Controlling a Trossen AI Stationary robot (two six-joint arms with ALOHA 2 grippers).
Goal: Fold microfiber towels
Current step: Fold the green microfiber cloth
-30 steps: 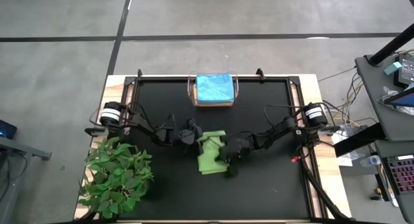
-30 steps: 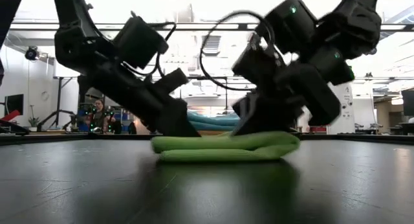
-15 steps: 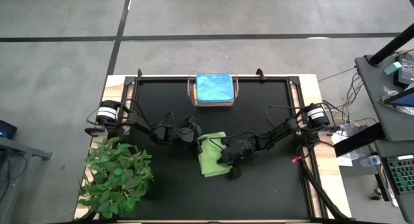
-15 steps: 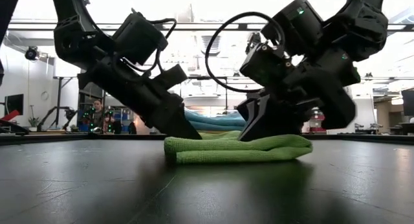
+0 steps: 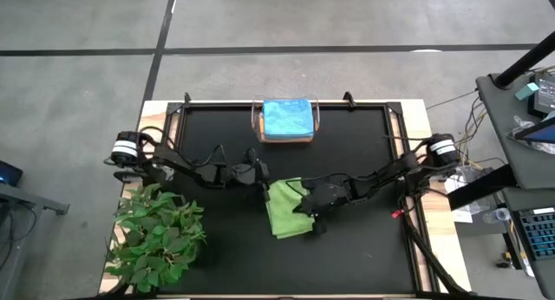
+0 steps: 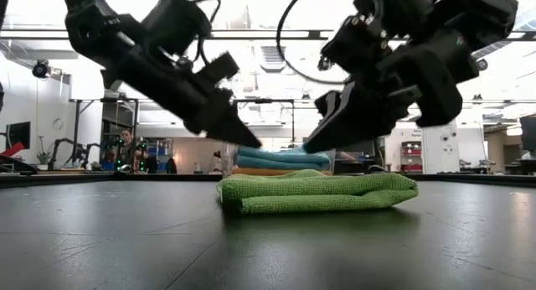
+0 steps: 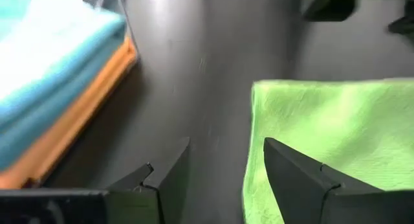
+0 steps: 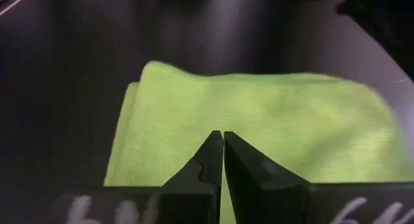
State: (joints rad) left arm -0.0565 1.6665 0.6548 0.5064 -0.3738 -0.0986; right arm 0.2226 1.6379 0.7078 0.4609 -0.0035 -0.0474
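The lime green towel (image 6: 316, 192) lies folded in the middle of my black worktop (image 5: 347, 248). My left claw (image 6: 243, 139) hangs just above its edge with the fingers apart and empty; my right claw (image 6: 314, 143) is pinched closed, holding nothing. If either tip comes down and catches the top layer, I think the fold can open. I can read no writing or label.

The clear bin (image 5: 287, 137) shows an orange folded towel beneath the light blue towel (image 5: 287, 118).
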